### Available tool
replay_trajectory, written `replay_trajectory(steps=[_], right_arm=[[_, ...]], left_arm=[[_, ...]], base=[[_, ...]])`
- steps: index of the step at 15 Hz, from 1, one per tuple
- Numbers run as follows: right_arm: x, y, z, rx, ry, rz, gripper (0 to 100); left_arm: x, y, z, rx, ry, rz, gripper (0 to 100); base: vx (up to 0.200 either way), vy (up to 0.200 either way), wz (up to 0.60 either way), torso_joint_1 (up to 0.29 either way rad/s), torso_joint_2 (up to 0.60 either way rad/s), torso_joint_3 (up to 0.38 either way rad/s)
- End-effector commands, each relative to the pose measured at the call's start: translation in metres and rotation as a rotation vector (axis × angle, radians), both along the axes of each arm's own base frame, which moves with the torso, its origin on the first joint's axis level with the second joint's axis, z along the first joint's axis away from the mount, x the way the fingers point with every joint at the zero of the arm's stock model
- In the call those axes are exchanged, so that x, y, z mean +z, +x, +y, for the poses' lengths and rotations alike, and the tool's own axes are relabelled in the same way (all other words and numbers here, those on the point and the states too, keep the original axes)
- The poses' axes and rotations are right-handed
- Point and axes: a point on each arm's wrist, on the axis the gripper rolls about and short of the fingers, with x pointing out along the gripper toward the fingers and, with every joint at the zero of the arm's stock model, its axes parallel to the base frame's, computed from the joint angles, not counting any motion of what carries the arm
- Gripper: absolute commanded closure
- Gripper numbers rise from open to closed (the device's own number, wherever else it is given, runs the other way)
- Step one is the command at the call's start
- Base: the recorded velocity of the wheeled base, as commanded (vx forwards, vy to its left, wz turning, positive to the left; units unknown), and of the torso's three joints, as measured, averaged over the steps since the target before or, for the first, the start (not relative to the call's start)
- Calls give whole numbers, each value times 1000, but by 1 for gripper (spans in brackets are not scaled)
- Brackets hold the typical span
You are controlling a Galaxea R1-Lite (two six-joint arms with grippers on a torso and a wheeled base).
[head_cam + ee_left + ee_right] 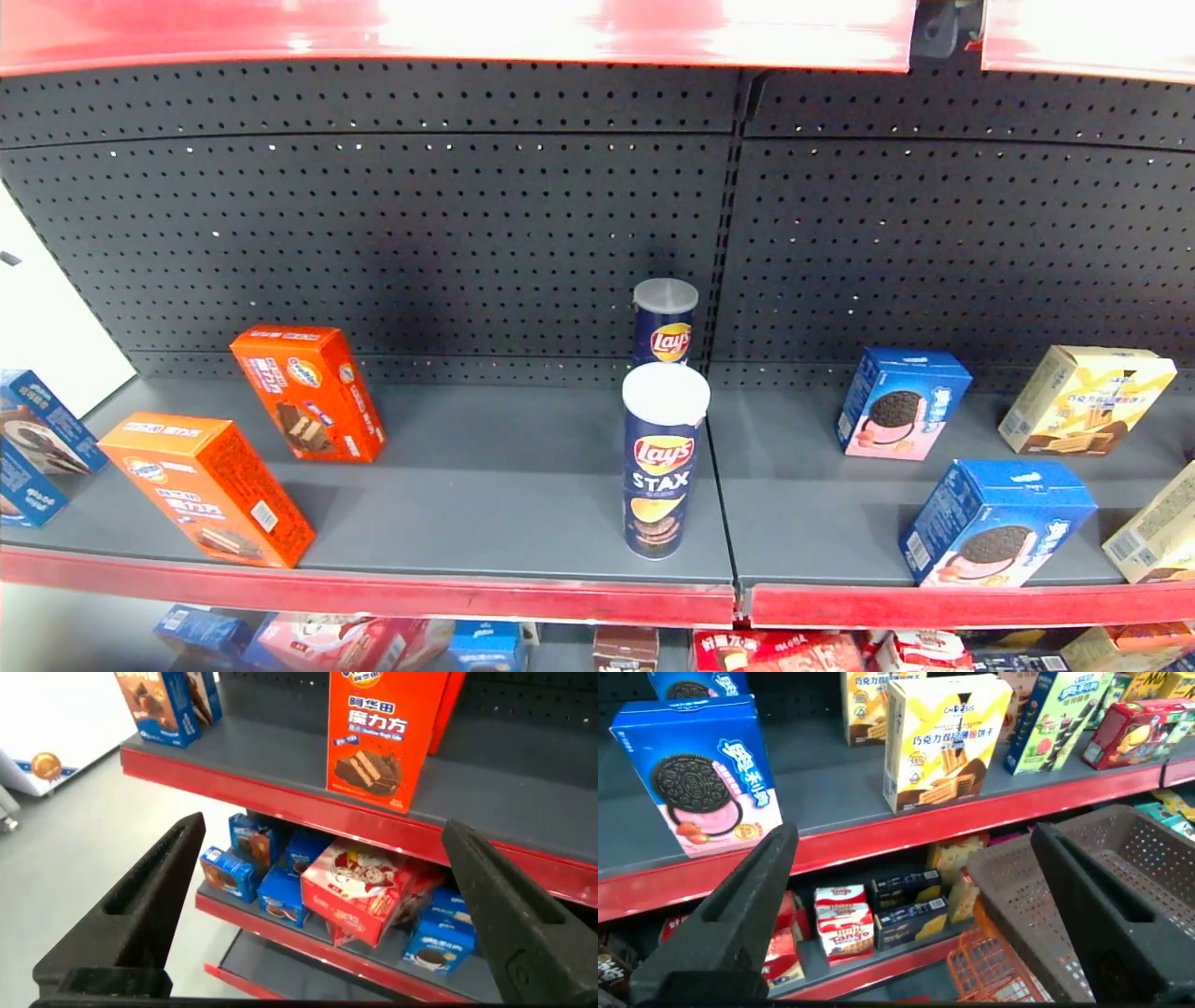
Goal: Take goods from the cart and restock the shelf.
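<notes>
The goods already up on the shelf (485, 467) stand in short front-to-back rows. Two chip cans are upright in the middle, the front can (661, 462) near the red edge and the rear can (664, 322) against the pegboard back (420, 243). The orange chocolate boxes (207, 487) are to my left, the blue sandwich-cookie boxes (995, 523) to my right, and the yellow wafer boxes (1085, 399) beyond those. The rows I can see whole are only two deep, and wide bare stretches of shelf lie between them, so I judge the restocking begun but far from finished. My left hand (324, 829) is spread apart and holds nothing, hanging in front of the shelf's red edge, lower than one of the orange chocolate boxes. My right hand (915, 833) is likewise apart and holds nothing, out in front of the red edge, with the cart (1139, 859) just beside it. What the cart holds I cannot tell from here. With both hands free, I take it the step in hand is going to the cart for the next item
</notes>
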Motion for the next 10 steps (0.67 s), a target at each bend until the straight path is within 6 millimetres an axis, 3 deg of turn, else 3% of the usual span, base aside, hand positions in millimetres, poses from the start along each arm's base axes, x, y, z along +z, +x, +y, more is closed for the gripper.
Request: replay_trajectory(steps=[1, 10], right_arm=[[0, 0, 0, -1, -1, -7, 0], [0, 0, 0, 11, 11, -12, 0]], left_arm=[[0, 1, 0, 1, -3, 5, 0], [0, 1, 0, -2, 12, 11, 0]], base=[[0, 0, -600, 2, 7, -7], [0, 0, 0, 0, 0, 0]])
